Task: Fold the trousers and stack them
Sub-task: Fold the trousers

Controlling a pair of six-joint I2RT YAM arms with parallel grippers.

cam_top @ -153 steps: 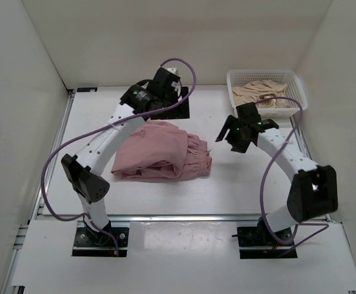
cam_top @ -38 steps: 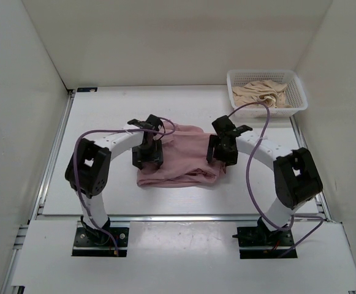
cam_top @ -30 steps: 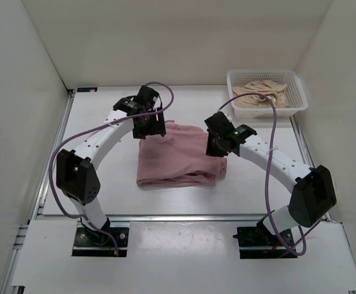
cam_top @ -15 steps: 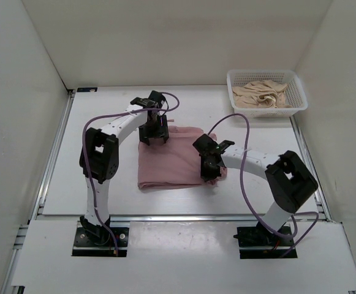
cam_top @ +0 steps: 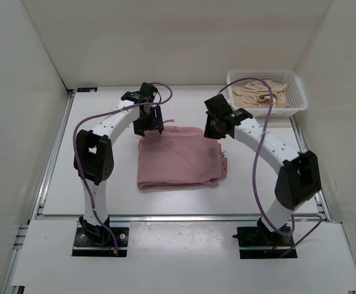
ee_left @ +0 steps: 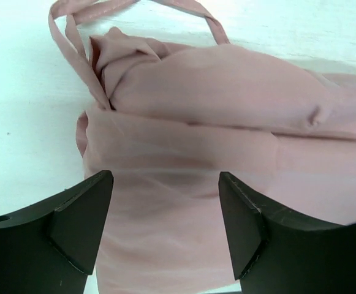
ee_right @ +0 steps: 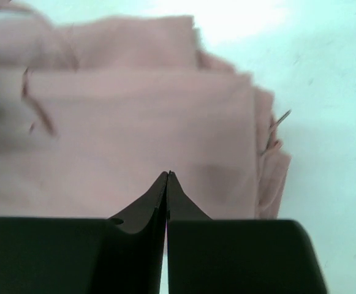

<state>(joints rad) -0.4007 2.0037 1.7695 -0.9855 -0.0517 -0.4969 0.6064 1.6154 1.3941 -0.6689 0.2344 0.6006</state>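
Observation:
The dusty-pink trousers (cam_top: pixel 178 160) lie folded into a rough rectangle at the middle of the table. My left gripper (cam_top: pixel 148 124) hangs over their far left corner, open, with nothing between its fingers. In the left wrist view the trousers (ee_left: pixel 227 122) fill the frame beyond my left gripper (ee_left: pixel 165 199), and a drawstring loop (ee_left: pixel 73 37) trails off on the table. My right gripper (cam_top: pixel 212 130) is above the far right corner of the cloth, shut and empty. In the right wrist view its closed tips, my right gripper (ee_right: pixel 167 174), hover over the folded trousers (ee_right: pixel 135 122).
A white mesh basket (cam_top: pixel 295 105) holding beige cloth (cam_top: pixel 260 93) stands at the far right of the table. White walls enclose the table on the left, back and right. A purple cable (cam_top: pixel 258 153) loops along the right arm.
Over the last second both grippers smoothed across the folded trousers and have now lifted back to its far edge. The right gripper came away from the cloth's right side.

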